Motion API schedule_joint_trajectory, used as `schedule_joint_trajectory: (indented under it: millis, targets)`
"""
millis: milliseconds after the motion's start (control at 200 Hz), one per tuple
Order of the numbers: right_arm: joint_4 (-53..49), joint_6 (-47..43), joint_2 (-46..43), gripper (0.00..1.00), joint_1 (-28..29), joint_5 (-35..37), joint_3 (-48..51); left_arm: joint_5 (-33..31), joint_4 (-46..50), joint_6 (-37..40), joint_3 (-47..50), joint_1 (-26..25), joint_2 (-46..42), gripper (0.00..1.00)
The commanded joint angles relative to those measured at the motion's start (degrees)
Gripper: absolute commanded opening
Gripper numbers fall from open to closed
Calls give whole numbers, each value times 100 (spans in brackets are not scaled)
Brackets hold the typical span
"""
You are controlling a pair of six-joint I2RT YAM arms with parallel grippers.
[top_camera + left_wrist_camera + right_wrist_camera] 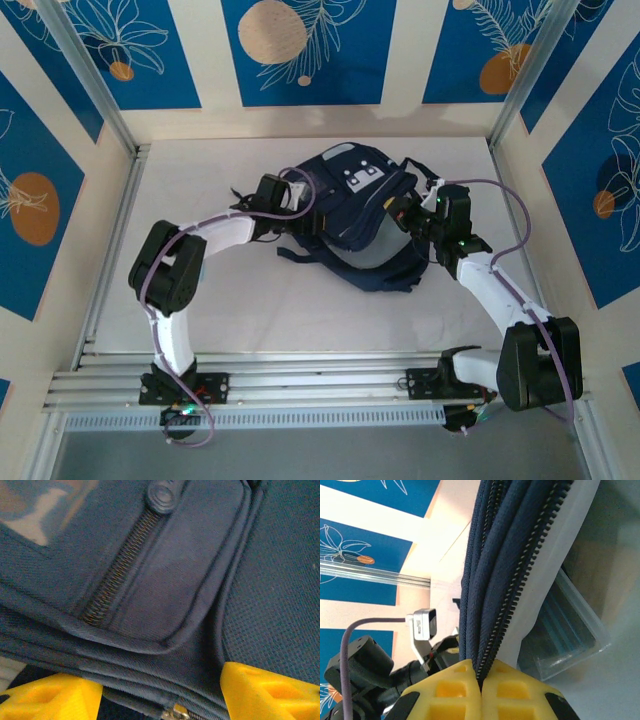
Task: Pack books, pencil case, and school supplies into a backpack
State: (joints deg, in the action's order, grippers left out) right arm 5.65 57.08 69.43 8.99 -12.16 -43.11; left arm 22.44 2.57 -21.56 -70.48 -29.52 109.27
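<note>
Toward the counter's [250, 320] far edge, the right claw [480, 679] was clamped shut on the backpack's [365, 215] zippered edge; the left claw [160, 682] stood open, straddling its navy fabric.

Pretty clearly a robotics lab test cell, not anyone's home. The left gripper [160, 695] and right gripper [481, 682] have yellow plastic fingers and sit on two white arms [180, 320] bolted to an aluminium rail [320, 385] well behind the jaws. Under the jaws is a plain white table [300, 320]. Beyond them and off to both sides stand printed blue-and-cream panels [300, 50] framed by metal posts [85, 75]. Purple cables [343, 680] run loose along the arms.
</note>
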Motion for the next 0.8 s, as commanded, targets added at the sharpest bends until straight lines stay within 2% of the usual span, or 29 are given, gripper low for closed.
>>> schedule_joint_trajectory:
  millis: [0,240,540,700,795]
  targets:
    - [149,-41,-2,0,67,-226,-128,327,874,633,-151,-326,-179,63]
    - [-168,-192,-64,0,18,16,-165,241,1580,1439,-182,-333,-273,55]
    - [-244,-255,27,0,-72,-38,-215,186,1655,1921,-96,-329,-237,33]
    - [-268,-259,52,0,-94,-49,-172,-101,1704,2171,-318,-334,-46,31]
    - [-269,-246,48,0,-119,-77,-114,-450,1727,2278,-423,-335,47,23]
